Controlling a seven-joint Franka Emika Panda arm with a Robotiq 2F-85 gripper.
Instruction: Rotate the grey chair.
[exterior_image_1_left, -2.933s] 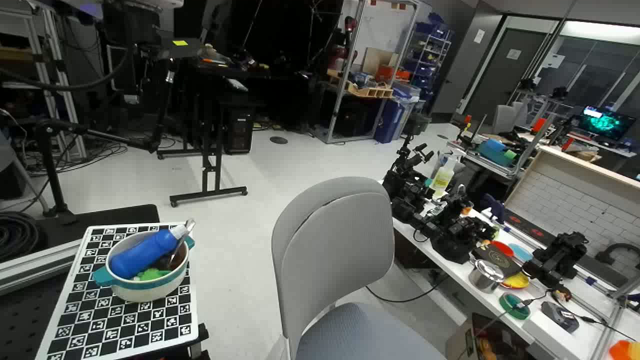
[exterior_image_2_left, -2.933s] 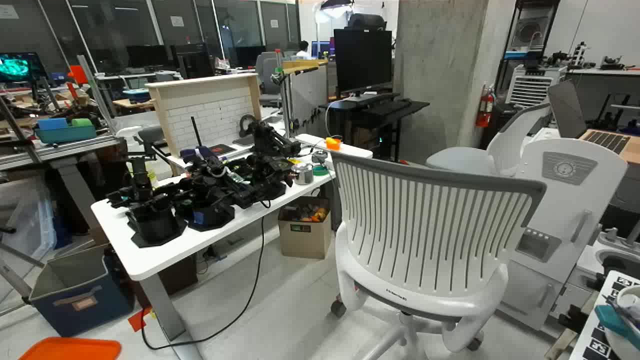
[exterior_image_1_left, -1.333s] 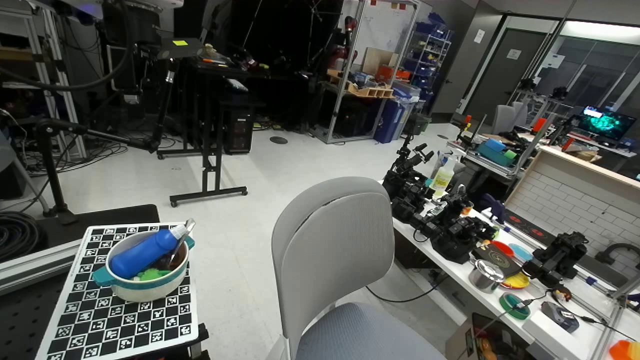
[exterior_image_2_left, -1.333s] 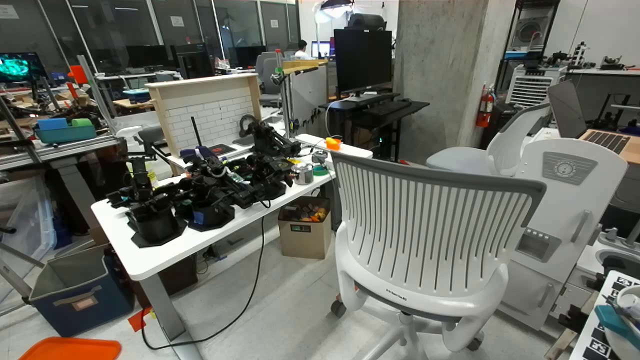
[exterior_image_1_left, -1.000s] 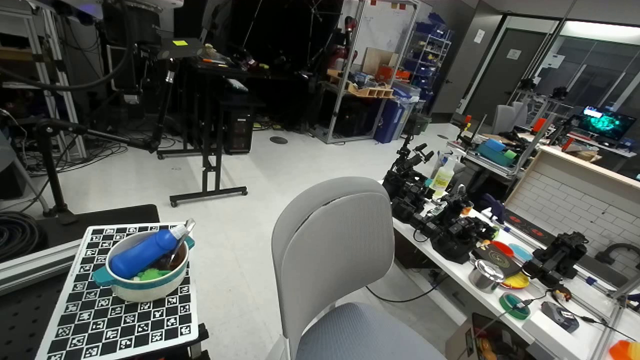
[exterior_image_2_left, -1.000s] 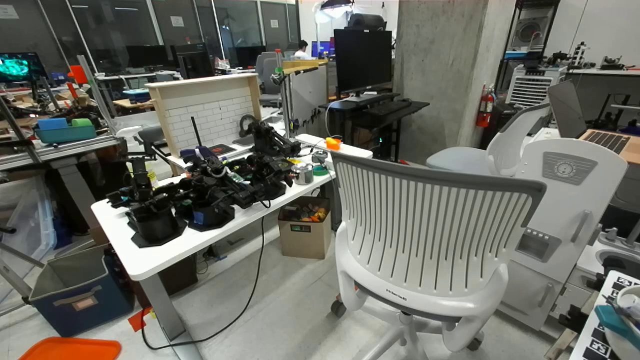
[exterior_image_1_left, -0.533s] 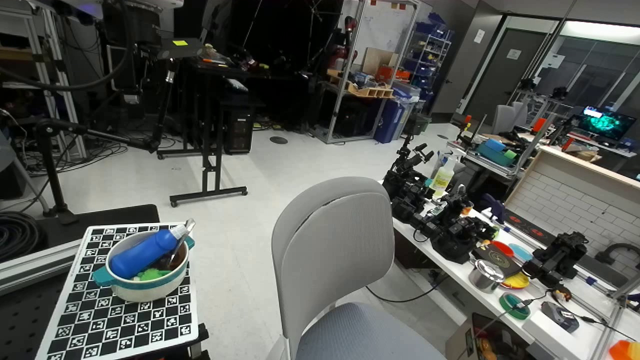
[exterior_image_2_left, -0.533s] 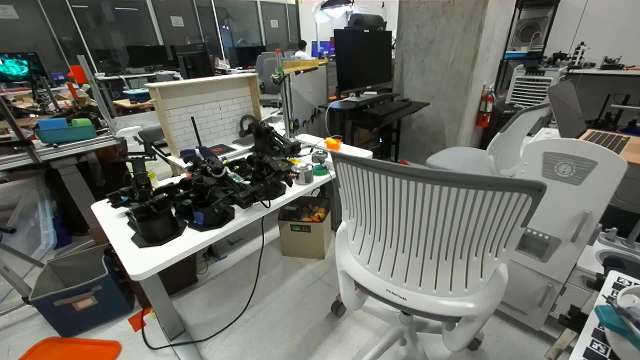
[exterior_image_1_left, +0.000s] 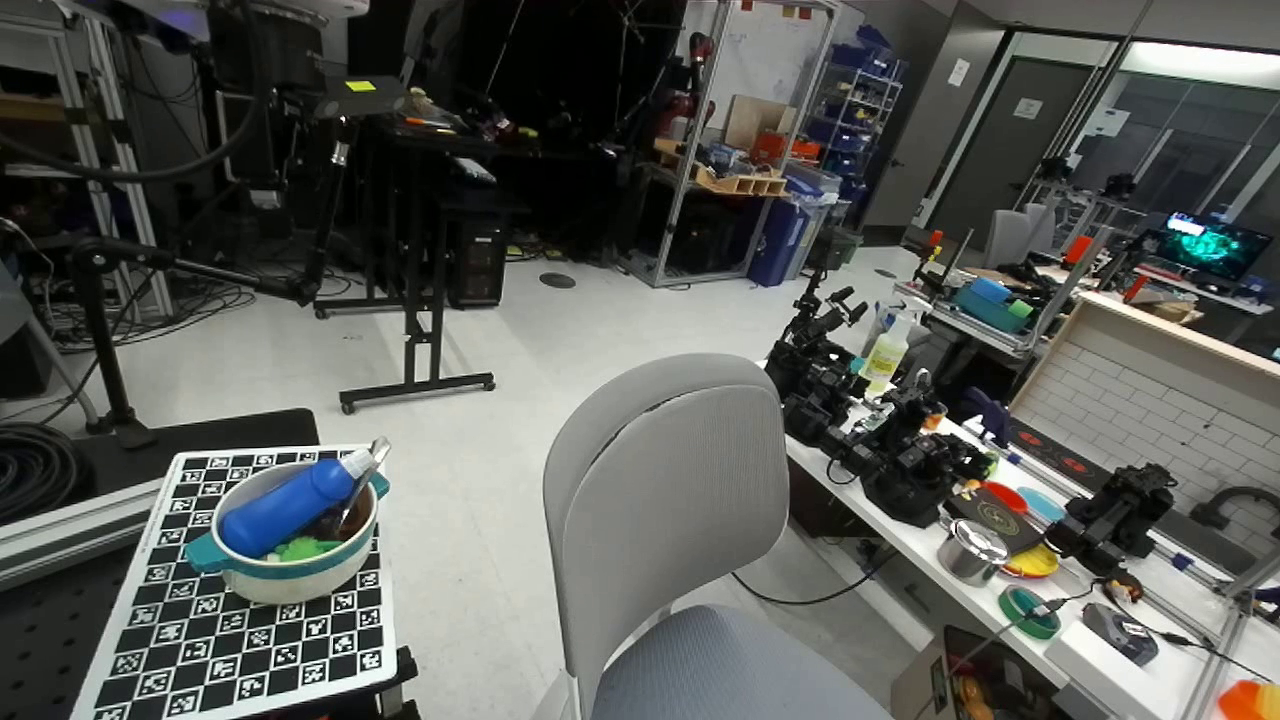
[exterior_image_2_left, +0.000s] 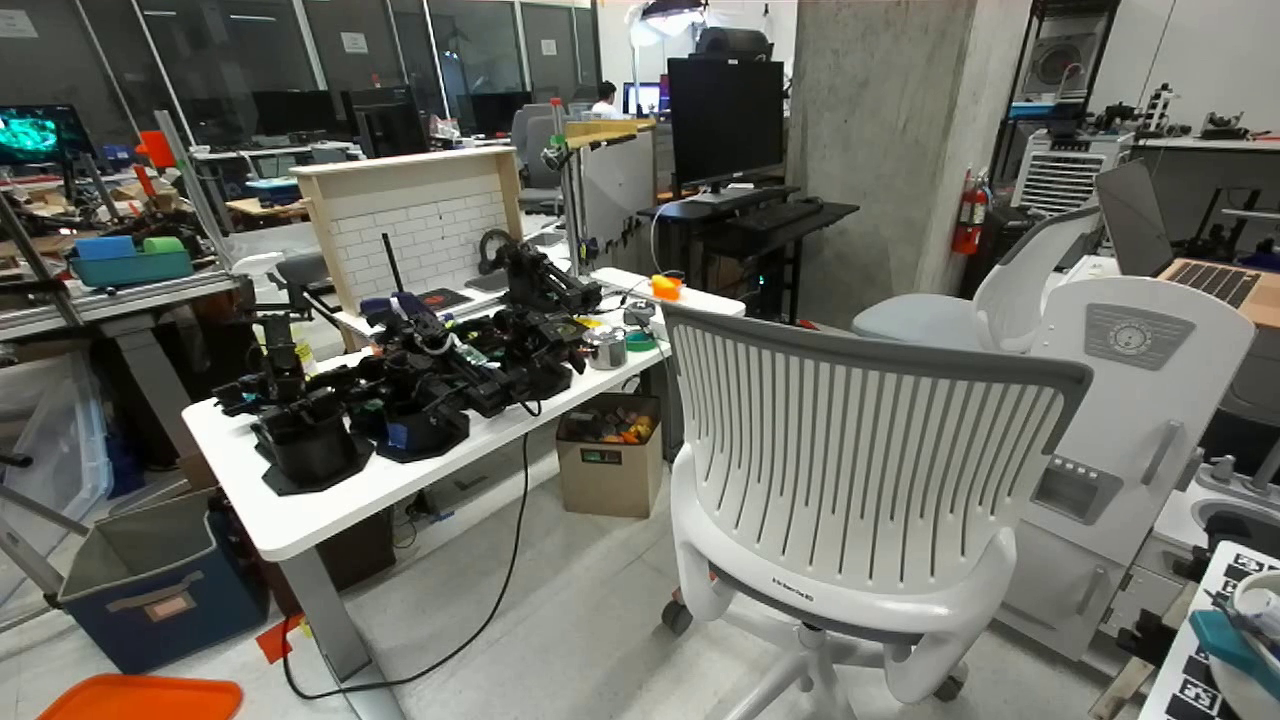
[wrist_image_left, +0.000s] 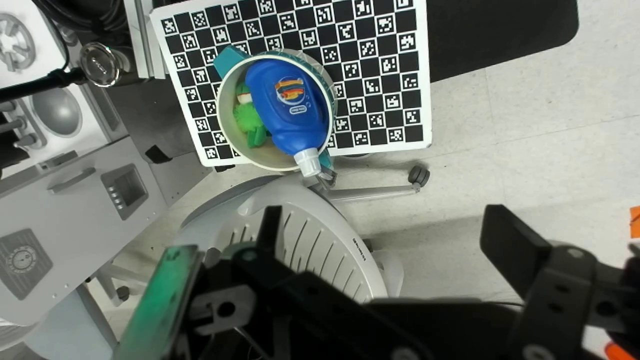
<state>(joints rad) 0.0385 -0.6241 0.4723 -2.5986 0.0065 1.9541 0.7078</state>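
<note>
The grey chair (exterior_image_1_left: 680, 490) stands upright with a rounded grey backrest and a grey padded seat in an exterior view. Its pale slatted back (exterior_image_2_left: 860, 450) faces the camera in an exterior view, above a wheeled base. In the wrist view, the chair's slatted back (wrist_image_left: 320, 250) lies below, partly behind my left finger. My gripper (wrist_image_left: 383, 212) is open, its fingers wide apart with nothing between them. The right finger shows over bare floor. I see no contact with the chair. In an exterior view, the arm's dark end (exterior_image_1_left: 270, 50) hangs at the top left, hard to make out.
A white desk (exterior_image_2_left: 240, 510) with black robot arms (exterior_image_2_left: 310, 440) stands beside the chair. A pot (exterior_image_1_left: 290, 585) holding a blue bottle (exterior_image_1_left: 285, 510) sits on a checkered board (exterior_image_1_left: 150, 600). A toy kitchen (exterior_image_2_left: 1110, 470) and another chair (exterior_image_2_left: 920, 315) stand behind.
The arm's end at the top left of an exterior view is still in about the same place. The chair has not visibly moved.
</note>
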